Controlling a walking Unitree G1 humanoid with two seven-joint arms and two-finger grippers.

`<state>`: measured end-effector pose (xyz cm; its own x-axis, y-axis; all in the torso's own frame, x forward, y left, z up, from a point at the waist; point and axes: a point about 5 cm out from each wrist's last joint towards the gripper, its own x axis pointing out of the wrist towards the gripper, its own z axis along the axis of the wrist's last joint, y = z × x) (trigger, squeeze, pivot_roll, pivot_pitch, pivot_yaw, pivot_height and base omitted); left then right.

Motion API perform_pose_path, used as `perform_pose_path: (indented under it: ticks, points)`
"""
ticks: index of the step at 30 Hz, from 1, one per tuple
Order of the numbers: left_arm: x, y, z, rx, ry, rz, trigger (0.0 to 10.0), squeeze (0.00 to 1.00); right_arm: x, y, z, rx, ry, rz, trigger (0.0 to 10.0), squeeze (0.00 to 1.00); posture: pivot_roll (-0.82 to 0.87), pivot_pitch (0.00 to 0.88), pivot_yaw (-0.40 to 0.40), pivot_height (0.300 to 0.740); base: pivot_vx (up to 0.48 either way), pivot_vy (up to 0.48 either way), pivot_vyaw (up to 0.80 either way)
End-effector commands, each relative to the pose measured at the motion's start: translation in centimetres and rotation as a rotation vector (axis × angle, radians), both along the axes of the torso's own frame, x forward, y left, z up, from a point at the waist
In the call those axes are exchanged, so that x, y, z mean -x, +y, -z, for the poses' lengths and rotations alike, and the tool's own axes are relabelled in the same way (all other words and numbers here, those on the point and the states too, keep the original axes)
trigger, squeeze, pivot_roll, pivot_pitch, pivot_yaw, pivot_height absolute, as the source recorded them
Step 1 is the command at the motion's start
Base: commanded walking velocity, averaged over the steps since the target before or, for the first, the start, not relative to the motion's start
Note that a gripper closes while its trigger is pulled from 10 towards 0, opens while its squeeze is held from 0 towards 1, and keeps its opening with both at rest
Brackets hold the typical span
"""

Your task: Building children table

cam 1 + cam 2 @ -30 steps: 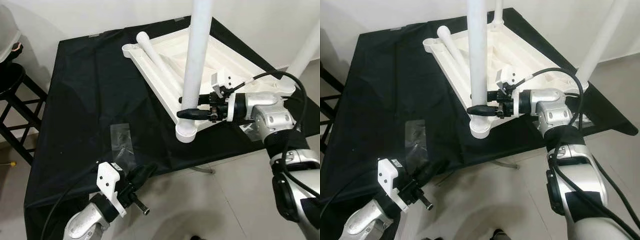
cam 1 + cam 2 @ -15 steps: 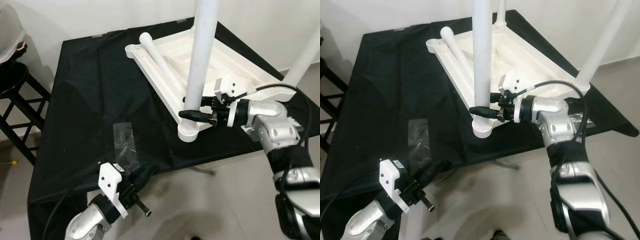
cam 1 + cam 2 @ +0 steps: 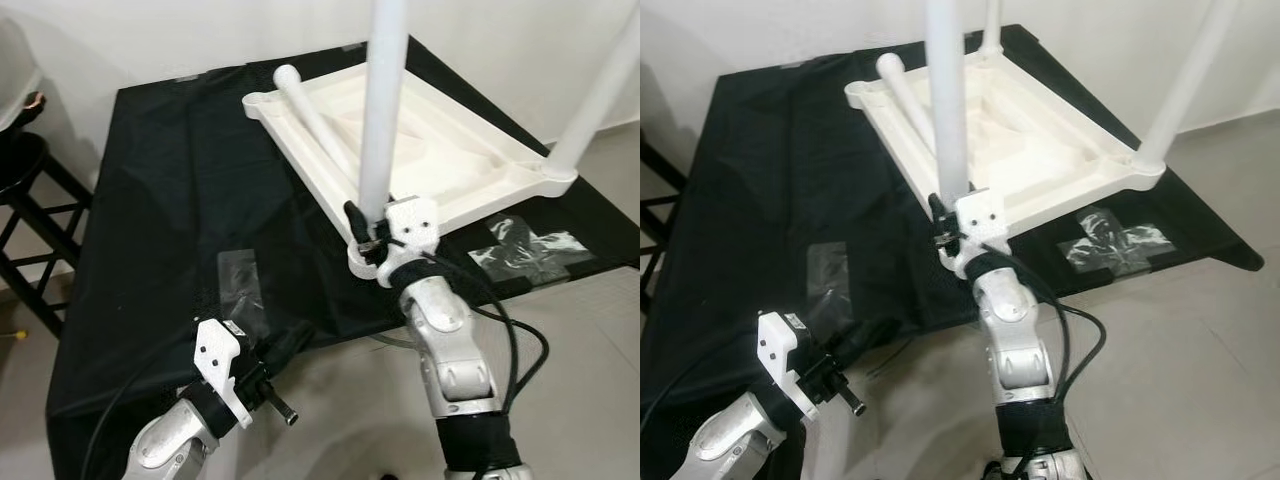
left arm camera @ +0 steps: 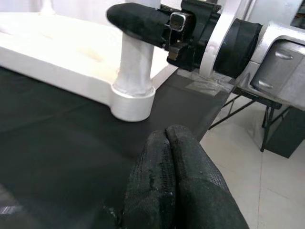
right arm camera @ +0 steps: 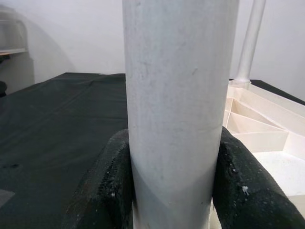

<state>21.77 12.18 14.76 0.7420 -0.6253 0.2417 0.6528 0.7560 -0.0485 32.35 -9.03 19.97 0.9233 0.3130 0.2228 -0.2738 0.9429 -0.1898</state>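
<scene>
A white children's table top (image 3: 480, 165) lies upside down on a black cloth. At its near corner a white leg (image 3: 380, 110) stands upright in its socket. My right gripper (image 3: 368, 232) is shut on this leg just above the socket, and the right wrist view shows a black finger (image 5: 107, 186) pressed on each side of the leg (image 5: 176, 95). A second leg (image 3: 595, 95) stands at the right corner. A loose leg (image 3: 310, 115) lies across the table top. My left gripper (image 3: 288, 345) hangs shut and empty at the cloth's near edge, its fingertips (image 4: 169, 171) pointing towards the gripped leg.
The cloth-covered work table (image 3: 170, 180) has clear tape patches at the front (image 3: 240, 275) and at the right (image 3: 525, 245). A black stool (image 3: 25, 175) stands to the left. Tiled floor (image 3: 580, 380) lies in front, and a white wall is close behind.
My right arm has swung from the leg's right side round to its near side, still shut on the leg. The left gripper has stayed where it was.
</scene>
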Motion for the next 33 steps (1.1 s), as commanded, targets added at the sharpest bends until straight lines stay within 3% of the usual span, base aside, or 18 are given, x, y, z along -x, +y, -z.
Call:
perform_pose_path:
  ticks: [1, 4, 5, 12, 20, 22, 29, 30, 32, 33]
  points:
    - [0.1, 0.3, 0.5, -0.011, 0.022, -0.008, 10.0, 0.00, 0.4, -0.4, 4.4, 0.067, 0.218, 0.065, 10.0, 0.00, 0.00, 0.231, 0.059, 0.740, 0.000, 0.000, 0.00]
    - [0.1, 0.2, 0.5, -0.010, 0.021, -0.007, 10.0, 0.00, 0.7, -0.2, 4.1, 0.054, 0.210, 0.051, 10.0, 0.00, 0.00, 0.231, 0.054, 0.740, 0.000, 0.000, 0.00]
    - [0.0, 0.2, 0.5, -0.010, 0.021, -0.007, 10.0, 0.00, 0.8, -0.1, 3.7, 0.042, 0.195, 0.027, 10.0, 1.00, -0.01, 0.230, 0.052, 0.740, 0.000, 0.000, 0.00]
    - [0.0, 0.1, 0.5, -0.006, 0.017, -0.012, 10.0, 0.00, 1.1, -0.3, 2.4, -0.015, 0.139, -0.032, 10.0, 1.00, -0.01, 0.231, 0.049, 0.740, 0.000, 0.000, 0.00]
    - [-0.2, 0.4, 0.4, -0.011, 0.010, -0.051, 10.0, 0.00, 3.0, -1.9, 2.5, -0.004, 0.117, -0.121, 10.0, 1.00, -0.02, 0.229, 0.043, 0.740, 0.000, 0.000, 0.00]
    - [-0.5, 1.0, 0.3, -0.015, 0.012, -0.103, 10.0, 0.00, 4.4, -2.9, 3.2, 0.012, 0.143, -0.109, 10.0, 1.00, -0.03, 0.229, 0.044, 0.740, 0.000, 0.000, 0.00]
    - [-1.9, 2.7, 0.3, -0.018, 0.051, -0.265, 10.0, 0.00, 5.5, -4.3, 3.9, -0.018, 0.171, -0.019, 10.0, 1.00, -0.02, 0.222, 0.062, 0.740, 0.000, 0.000, 0.00]
    - [-2.1, 3.0, 0.3, -0.026, 0.056, -0.292, 10.0, 0.00, 5.6, -4.5, 4.0, -0.026, 0.173, -0.008, 10.0, 0.60, -0.02, 0.222, 0.062, 0.740, 0.000, 0.000, 0.00]
    - [-2.4, 3.4, 0.4, -0.036, 0.067, -0.332, 10.0, 0.00, 5.8, -4.6, 4.1, -0.033, 0.179, 0.000, 10.0, 0.60, -0.02, 0.219, 0.064, 0.740, 0.000, 0.000, 0.00]
    - [-2.6, 3.7, 0.5, -0.047, 0.086, -0.378, 10.0, 0.00, 6.0, -4.6, 4.3, -0.039, 0.190, -0.005, 10.0, 0.05, -0.02, 0.219, 0.065, 0.740, 0.000, 0.000, 0.00]
